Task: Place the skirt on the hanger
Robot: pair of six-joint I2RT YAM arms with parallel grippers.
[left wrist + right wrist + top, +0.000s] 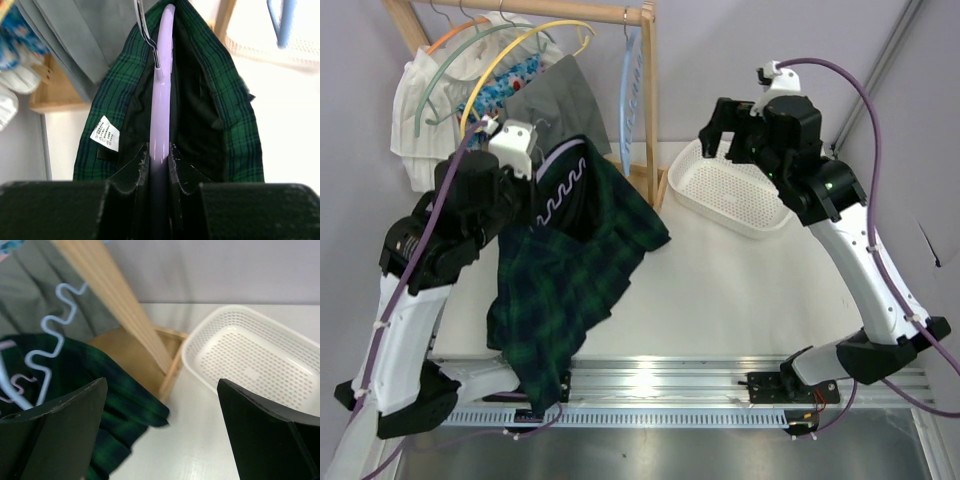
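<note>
Skirt [580,270], green/navy plaid, hangs around lavender hanger [161,100] pinched by left fingers [131,175]; right fingers [55,425] spread.

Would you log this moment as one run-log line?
left tool: shut on purple hanger | skirt: draped over it | right tool: open, near basket

Desk [740,300] ctr is open btwn skirt [570,290] (L) and basket [720,190] (rear R). Rack post [648,100] blocks rear-ctr approach. Hung garments [560,95] crowd rear L.
</note>
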